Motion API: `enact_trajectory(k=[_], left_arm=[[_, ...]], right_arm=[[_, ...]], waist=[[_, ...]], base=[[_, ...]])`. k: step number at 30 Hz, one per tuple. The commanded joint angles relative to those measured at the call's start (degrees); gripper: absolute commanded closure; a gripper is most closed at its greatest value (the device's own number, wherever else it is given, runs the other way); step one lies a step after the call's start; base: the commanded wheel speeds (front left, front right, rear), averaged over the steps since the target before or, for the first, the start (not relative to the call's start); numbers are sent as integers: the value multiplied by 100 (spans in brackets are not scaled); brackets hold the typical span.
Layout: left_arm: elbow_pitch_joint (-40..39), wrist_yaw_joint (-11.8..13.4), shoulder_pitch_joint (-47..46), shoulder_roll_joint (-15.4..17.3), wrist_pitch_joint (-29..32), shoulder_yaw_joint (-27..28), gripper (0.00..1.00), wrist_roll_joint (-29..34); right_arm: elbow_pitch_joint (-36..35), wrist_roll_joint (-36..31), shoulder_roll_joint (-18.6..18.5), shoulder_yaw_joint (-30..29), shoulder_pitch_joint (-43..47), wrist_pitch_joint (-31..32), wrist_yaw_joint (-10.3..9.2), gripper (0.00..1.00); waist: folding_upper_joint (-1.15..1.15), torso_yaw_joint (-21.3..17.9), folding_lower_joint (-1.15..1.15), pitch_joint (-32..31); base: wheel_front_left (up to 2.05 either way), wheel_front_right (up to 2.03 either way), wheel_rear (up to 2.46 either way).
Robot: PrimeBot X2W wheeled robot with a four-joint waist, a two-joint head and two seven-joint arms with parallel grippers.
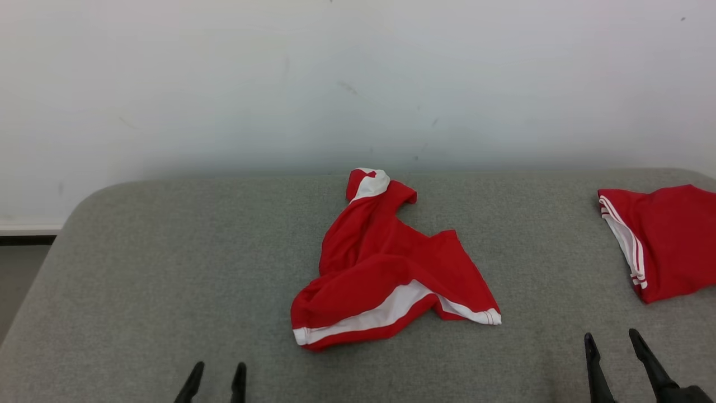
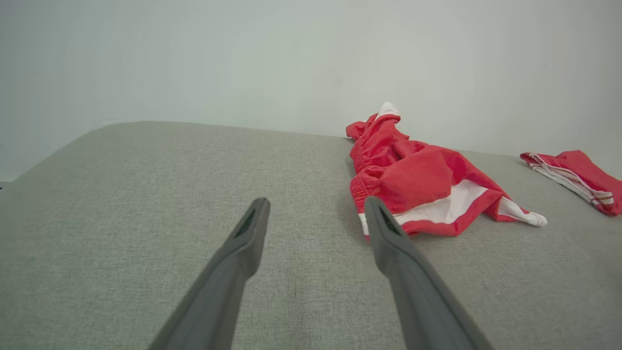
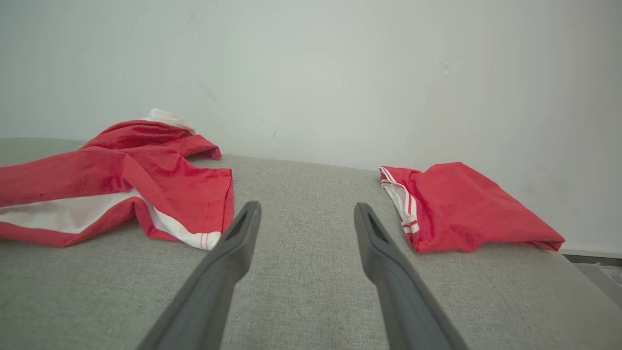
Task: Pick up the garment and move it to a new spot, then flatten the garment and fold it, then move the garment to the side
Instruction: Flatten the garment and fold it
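You are at the very start of this job, as far as the scene tells. The red garment (image 1: 386,268) with white trim lies crumpled near the middle of the grey table (image 1: 140,280). It is bunched and twisted, one end reaching toward the wall (image 1: 224,84) and a white-banded hem turned toward you. No part of it is flat or folded. I judge that every step is left to do: the pick-up, the move to a new spot, the flattening, the folding and the shift to the side.

Your left claw (image 1: 218,366) sits low at the near edge of the table, left of the garment and well apart from it. Its fingers are spread and hold nothing. In the left wrist view the garment (image 2: 418,180) lies ahead and to the right of the left claw (image 2: 316,201).

Your right claw (image 1: 612,336) is also at the near edge, with its fingers spread and empty. In the right wrist view the right claw (image 3: 306,206) points at bare table between the crumpled garment (image 3: 121,175) and a second red piece (image 3: 457,209).

That second red piece (image 1: 665,240) rests at the right end of the table, looking neatly folded. I take the crumpled one to be your target. Neither claw touches any cloth yet, so the first grasp is what comes now.
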Motion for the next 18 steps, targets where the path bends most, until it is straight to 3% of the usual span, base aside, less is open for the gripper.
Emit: enact_trajectory(k=[1, 9, 18], left_arm=[[25, -12, -122, 76, 1, -67, 0, -68], [824, -6, -915, 401, 93, -1130, 0, -776], [1818, -3, -2185, 600, 250, -2316, 0, -1692]], right_arm=[[-52, 47, -16, 25, -105, -13, -14, 0], [363, 202, -116, 718, -853, -13, -14, 0], [1880, 172, -55, 1323, -2067, 133, -14, 0]], waist=[[0, 20, 0, 39], [0, 27, 0, 391], [0, 197, 0, 1026]], base=[[0, 0, 0], [0, 0, 0], [0, 0, 0]])
